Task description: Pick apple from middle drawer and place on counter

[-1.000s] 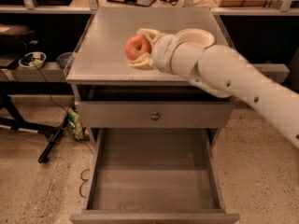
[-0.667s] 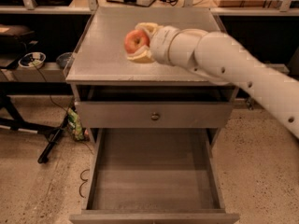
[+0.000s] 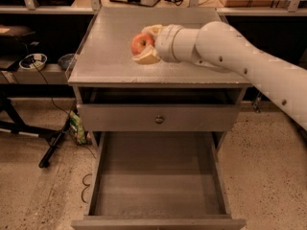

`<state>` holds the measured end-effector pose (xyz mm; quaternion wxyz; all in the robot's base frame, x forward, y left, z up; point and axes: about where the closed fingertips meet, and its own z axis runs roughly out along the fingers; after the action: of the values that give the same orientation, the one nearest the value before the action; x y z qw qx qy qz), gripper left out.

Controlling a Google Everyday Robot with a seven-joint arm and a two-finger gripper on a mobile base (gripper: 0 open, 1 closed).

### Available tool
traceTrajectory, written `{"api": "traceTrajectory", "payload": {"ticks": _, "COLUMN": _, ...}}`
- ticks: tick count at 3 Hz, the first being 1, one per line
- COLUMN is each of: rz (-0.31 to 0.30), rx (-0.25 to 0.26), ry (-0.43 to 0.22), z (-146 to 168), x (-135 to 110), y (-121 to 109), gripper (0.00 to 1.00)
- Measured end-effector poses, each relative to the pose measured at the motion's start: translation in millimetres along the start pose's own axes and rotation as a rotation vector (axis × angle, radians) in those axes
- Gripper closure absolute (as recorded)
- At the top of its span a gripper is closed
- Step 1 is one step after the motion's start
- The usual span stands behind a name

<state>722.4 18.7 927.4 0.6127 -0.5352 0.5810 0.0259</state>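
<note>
Gripper [image 3: 143, 45] above mid-counter [image 3: 108, 42], clenched on apple [image 3: 141, 42], pale fingers [image 3: 147, 57] over and under it, apple clear of the surface or just touching, cannot tell, white arm [image 3: 230, 51] stretched across counter, middle drawer [image 3: 156, 176] pulled out below, knobbed drawer front [image 3: 159, 119] shut.

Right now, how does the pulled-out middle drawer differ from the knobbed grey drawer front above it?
The wide grey-brown wooden middle drawer is pulled far out, bare plank floor showing; the grey knobbed drawer front sits pushed in. The middle drawer looks empty; the knobbed one's inside is hidden. Both are grey wood. The gripper, jaws around the small red apple, is over the flat grey counter.
</note>
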Motion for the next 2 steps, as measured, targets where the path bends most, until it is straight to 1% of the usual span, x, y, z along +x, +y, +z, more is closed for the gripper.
{"api": "traceTrajectory", "payload": {"ticks": 1, "rz": 0.032, "rx": -0.015, "ry": 0.041, "z": 11, "x": 21, "y": 2, "gripper": 1.0}}
{"api": "traceTrajectory", "payload": {"ticks": 2, "rz": 0.064, "rx": -0.029, "ry": 0.062, "z": 23, "x": 38, "y": 8, "gripper": 1.0}}
